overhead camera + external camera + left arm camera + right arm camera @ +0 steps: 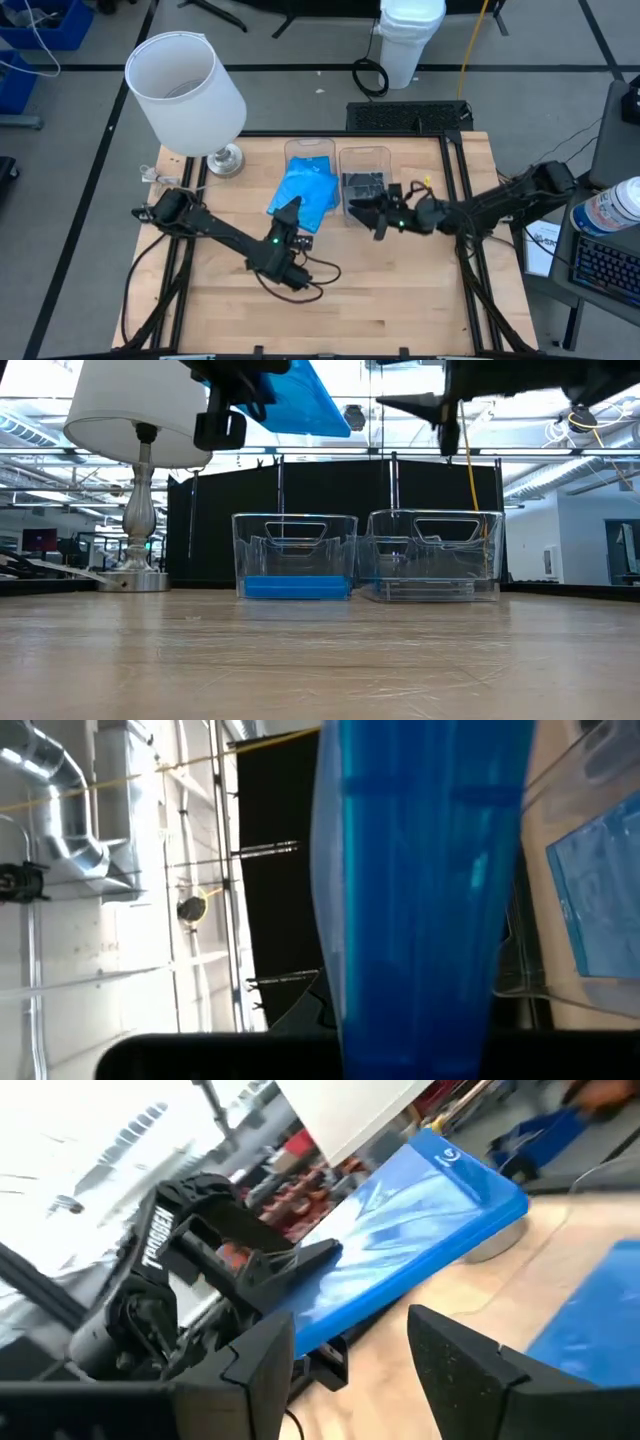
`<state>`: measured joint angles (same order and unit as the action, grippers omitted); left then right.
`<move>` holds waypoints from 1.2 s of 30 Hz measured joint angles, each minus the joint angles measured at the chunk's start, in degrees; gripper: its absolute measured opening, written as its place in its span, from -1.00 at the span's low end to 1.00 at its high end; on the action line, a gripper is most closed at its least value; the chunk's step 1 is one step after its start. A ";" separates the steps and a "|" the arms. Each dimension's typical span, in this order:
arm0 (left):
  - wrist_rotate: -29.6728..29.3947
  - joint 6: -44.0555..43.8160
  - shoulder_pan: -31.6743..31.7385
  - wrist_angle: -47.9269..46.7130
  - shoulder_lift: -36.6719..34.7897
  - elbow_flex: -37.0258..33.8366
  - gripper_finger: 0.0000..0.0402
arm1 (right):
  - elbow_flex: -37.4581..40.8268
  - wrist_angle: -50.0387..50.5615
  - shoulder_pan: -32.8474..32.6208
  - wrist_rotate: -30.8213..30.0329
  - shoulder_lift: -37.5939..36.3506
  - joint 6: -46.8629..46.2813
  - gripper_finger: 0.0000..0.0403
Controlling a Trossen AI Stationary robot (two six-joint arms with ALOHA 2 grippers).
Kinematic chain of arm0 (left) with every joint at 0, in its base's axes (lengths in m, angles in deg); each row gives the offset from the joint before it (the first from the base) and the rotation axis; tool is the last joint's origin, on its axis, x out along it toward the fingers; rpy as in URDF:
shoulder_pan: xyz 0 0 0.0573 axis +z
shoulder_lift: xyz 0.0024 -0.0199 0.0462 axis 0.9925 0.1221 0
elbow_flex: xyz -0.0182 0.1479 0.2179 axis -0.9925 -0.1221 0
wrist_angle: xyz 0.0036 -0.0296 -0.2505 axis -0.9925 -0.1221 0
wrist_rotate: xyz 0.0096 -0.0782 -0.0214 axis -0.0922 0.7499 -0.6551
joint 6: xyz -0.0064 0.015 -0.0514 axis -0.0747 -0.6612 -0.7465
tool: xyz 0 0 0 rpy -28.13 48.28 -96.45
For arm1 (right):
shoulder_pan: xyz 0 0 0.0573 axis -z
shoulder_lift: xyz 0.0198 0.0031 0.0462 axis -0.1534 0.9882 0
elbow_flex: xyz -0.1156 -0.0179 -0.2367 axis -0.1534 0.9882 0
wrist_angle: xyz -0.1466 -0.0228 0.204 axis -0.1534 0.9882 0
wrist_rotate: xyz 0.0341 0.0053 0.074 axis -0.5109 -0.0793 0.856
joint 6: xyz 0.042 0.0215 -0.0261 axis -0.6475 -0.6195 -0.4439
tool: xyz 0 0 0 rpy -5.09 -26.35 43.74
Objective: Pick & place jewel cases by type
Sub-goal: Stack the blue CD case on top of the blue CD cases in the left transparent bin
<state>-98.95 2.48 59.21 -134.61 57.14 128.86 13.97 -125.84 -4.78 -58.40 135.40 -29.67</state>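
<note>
My left gripper is shut on a bright blue jewel case and holds it high over the near end of the left clear bin. Another blue case lies flat on that bin's floor. The right bin holds dark and clear cases. My right gripper hovers open and empty over the near part of the right bin, its fingers pointing toward the left arm. In the right wrist view the held blue case and the left gripper show beyond my right fingers. My left gripper pinches the blue case between its two fingers at its near edge, one finger lying on the upper face. The fingers come from the near left, slanting up. The case is lifted clear, tilted, its far end higher, well above the bin rims.
A table lamp with a white shade stands on its metal base at the far left of the table. Loose cables trail under the left arm. Bare wood lies across the near half of the table.
</note>
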 joint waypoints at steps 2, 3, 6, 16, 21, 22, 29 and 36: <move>-0.03 1.58 -0.32 0.23 -0.02 0.35 -0.94 | 1.06 -2.20 2.89 5.08 0.44 -2.27 -0.08; 0.00 2.33 -0.47 0.48 -0.02 0.54 -0.94 | 1.32 -2.80 4.15 7.07 0.81 -3.40 -0.09; 0.00 4.80 -1.12 1.46 -0.02 1.34 -0.94 | 1.62 -3.38 7.07 11.77 1.51 -6.21 -0.12; 0.01 21.03 -1.87 13.72 -0.04 6.25 -0.94 | 1.60 -4.78 14.05 22.63 2.27 -9.63 -0.14; -0.08 31.27 -1.42 24.11 -0.11 7.54 -0.94 | 1.60 -7.80 15.16 23.32 2.27 -8.38 -0.15; -0.31 33.16 -1.35 26.16 -0.13 7.56 -0.94 | 1.60 -8.75 15.32 23.22 2.27 -7.48 -0.15; -0.86 41.05 -1.29 34.47 -0.15 7.58 -0.94 | 1.60 -12.06 17.08 26.65 2.29 -6.24 -0.19; -0.55 40.76 -1.28 35.29 -0.13 7.58 -0.94 | 1.60 -12.35 17.44 27.87 2.29 -1.76 -0.42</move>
<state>-99.49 43.24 57.93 -99.32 57.01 136.45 15.56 -138.19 12.66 -30.53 137.69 -31.43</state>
